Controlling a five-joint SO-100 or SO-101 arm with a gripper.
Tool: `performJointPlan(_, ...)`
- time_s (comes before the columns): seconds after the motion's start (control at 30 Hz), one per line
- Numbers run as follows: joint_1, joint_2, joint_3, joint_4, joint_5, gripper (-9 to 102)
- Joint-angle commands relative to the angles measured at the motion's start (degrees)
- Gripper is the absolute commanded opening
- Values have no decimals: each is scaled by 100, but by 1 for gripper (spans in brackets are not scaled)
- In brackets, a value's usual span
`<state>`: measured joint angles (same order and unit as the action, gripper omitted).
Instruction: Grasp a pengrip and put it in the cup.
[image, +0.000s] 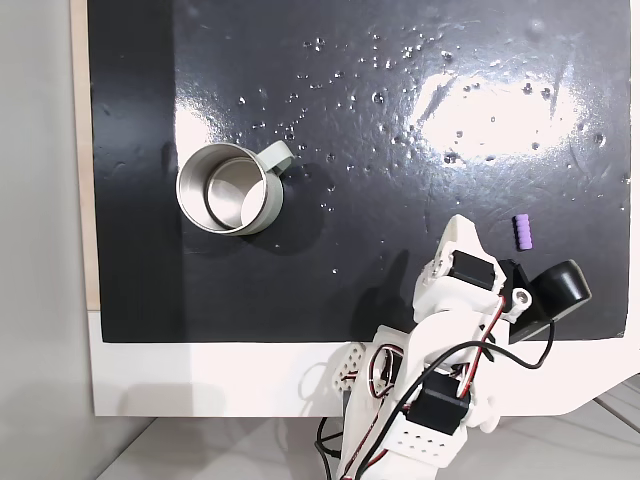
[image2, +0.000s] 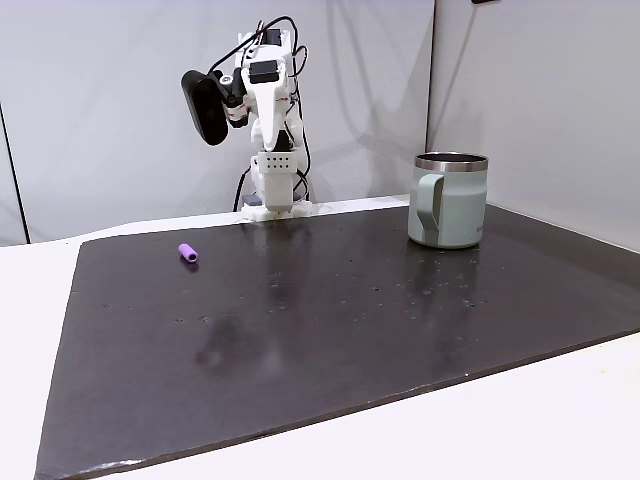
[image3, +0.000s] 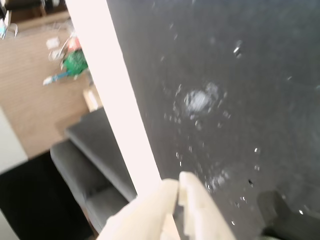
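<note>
One glossy black mat (image: 400, 150) covers most of both fixed views; the white arm (image: 440, 360) stands at its lower-right edge in a fixed view, folded up at upper left in another (image2: 265, 110); the pale grey-green steel-lined mug (image: 228, 190) sits left of centre, handle visible side-on elsewhere (image2: 448, 200); the tiny purple ribbed pengrip (image: 522, 232) lies on the mat at right; the wrist view alone shows the pale gripper (image3: 178, 187) with its tips pressed together, holding nothing.

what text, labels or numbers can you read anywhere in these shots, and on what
None can be read.
The cup shows plain grey-green walls with no logo.
The pengrip is bare purple ribbing.
The arm's servo housings show no legible labels.
The wrist view is too blurred to show any print.
</note>
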<state>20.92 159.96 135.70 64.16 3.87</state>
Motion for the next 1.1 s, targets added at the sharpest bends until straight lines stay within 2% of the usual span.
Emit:
performJointPlan(0.0, 510, -615, -703, 105, 158, 0)
performJointPlan(0.33, 1767, -3103, -2162, 1037, 800, 2)
performJointPlan(0.53, 2382, -4377, -3208, 1485, 1037, 11)
performJointPlan(0.77, 2672, -5186, -3639, 1705, 1028, 22)
performJointPlan(0.97, 2751, -6073, -4087, 1793, 976, 24)
performJointPlan(1.07, 2742, -6434, -4157, 1793, 932, 31)
